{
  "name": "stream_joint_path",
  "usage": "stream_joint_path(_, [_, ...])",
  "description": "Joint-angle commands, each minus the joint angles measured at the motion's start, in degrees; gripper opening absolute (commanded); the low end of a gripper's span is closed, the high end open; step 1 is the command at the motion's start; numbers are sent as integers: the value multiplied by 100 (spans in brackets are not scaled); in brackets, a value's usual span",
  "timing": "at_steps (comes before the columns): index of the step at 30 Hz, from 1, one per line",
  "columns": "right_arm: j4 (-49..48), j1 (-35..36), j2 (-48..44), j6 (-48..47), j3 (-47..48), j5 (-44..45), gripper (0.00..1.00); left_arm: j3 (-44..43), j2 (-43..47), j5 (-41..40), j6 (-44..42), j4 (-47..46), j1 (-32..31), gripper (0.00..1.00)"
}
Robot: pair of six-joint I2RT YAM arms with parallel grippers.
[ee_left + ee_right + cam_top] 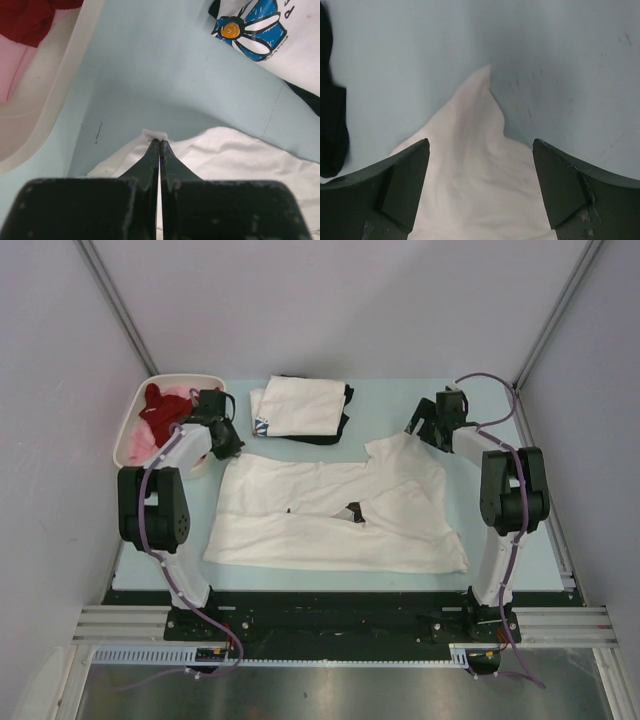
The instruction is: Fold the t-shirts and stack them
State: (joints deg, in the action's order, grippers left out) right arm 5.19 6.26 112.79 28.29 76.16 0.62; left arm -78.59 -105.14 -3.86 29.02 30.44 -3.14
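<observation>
A cream-white t-shirt (340,515) lies spread and creased across the middle of the table. My left gripper (228,443) is shut on its far left corner (156,135). My right gripper (425,428) is open, its jaws wide apart above the shirt's far right corner (480,145). A folded cream-white t-shirt with a blue mark (300,405) lies on a folded black t-shirt (345,418) at the back; the mark (252,32) shows in the left wrist view. A dark red t-shirt (162,408) and a pink t-shirt (135,445) lie in the basin.
The white oval basin (138,405) stands at the back left, close to my left gripper; its rim shows in the left wrist view (65,85). Grey walls enclose the pale blue table (400,400).
</observation>
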Motion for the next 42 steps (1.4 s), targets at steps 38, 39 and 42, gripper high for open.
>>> stream_joint_path(38, [-229,6,-704,-219,471,341,0,124,1039,-79,60,-38,226,0])
stream_joint_path(39, [-194,15,-1141,-289,313,394,0,150,1109,-71,69,-46,243,0])
stream_joint_path(42, [17,59,-1759,-395,14,570,0,378,1408,51,104,-29,296,0])
